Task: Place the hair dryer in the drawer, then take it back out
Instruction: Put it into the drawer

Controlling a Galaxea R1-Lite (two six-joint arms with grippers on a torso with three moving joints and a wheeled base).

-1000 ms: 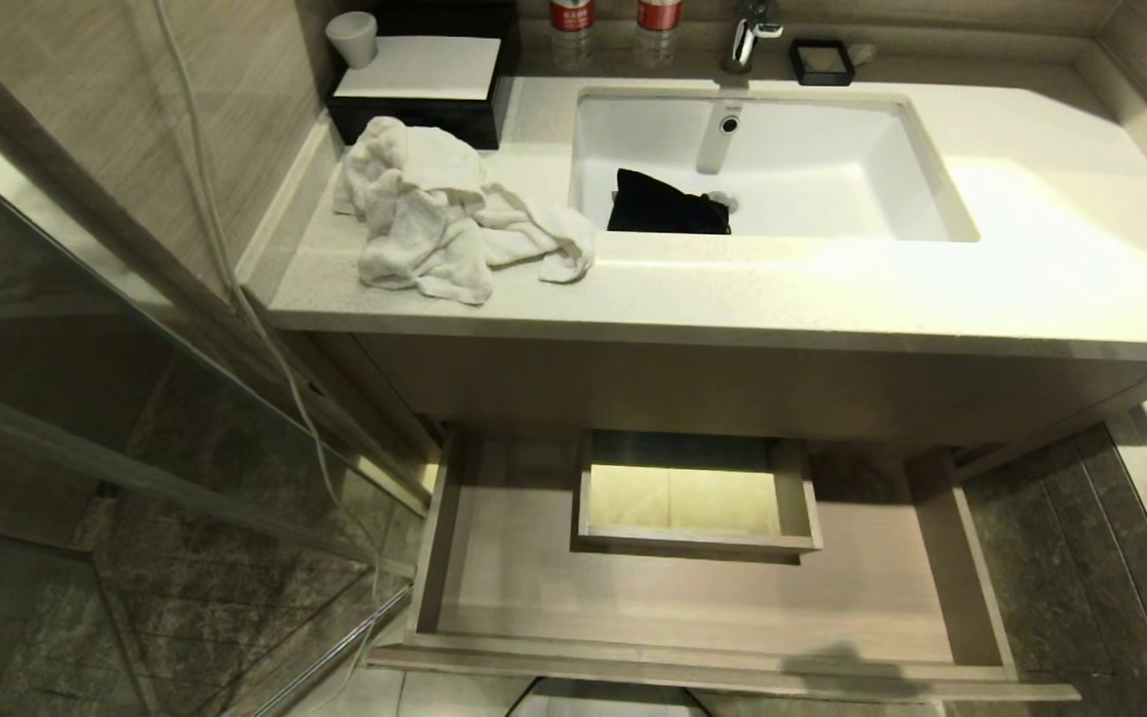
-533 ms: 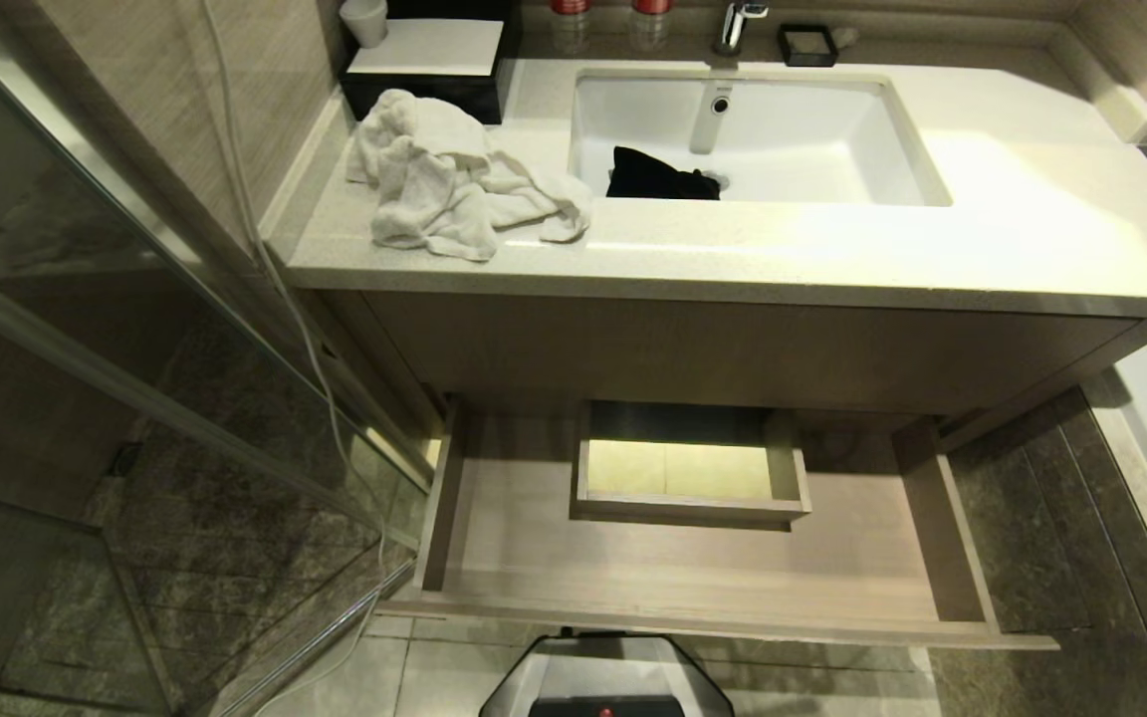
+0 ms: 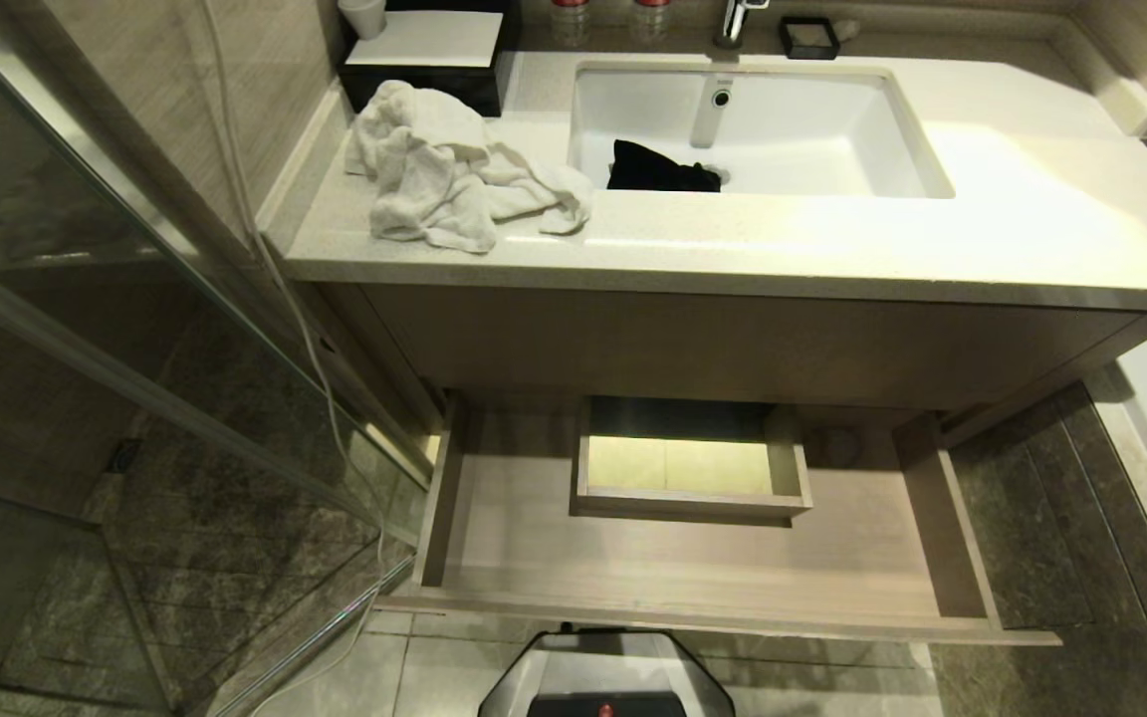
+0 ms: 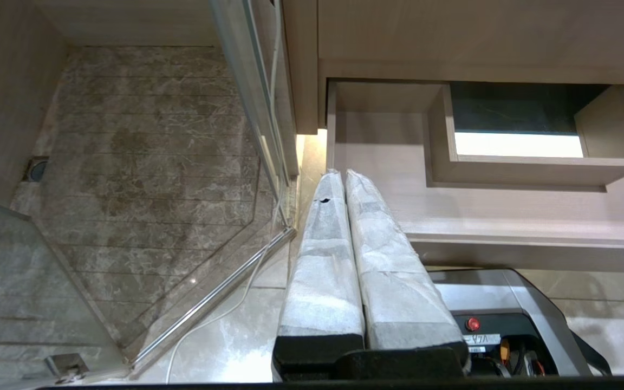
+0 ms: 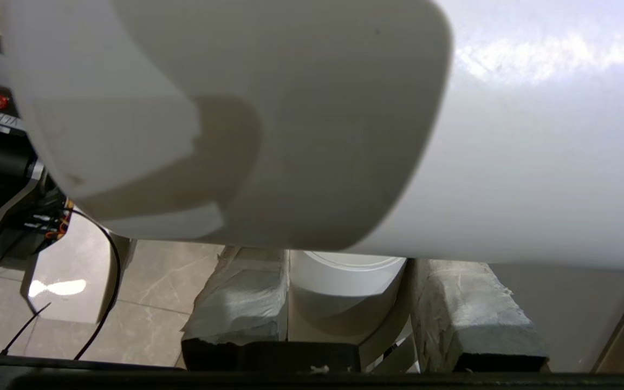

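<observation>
The wide shallow beige wood-grain drawer stands pulled out under the vanity, and in the head view its floor is bare on both sides of the boxed rectangular cutout at its back, so I judge that one of two things is true: either I did not put the dryer in yet, or it is already out again; from these pictures alone I cannot tell which half of the task this is. The white plastic hair dryer with the smooth round barrel is in my right gripper. My two padded fingers are clamped on its slim handle, one on each side, and the big barrel lies across just beyond my fingertips, very close to my wrist camera. The open drawer does not show near this hand in that view, only pale floor tiles below it. My left gripper hangs idle, its wrapped fingers pressed together on nothing, pointing toward the near left corner of the drawer.
</observation>
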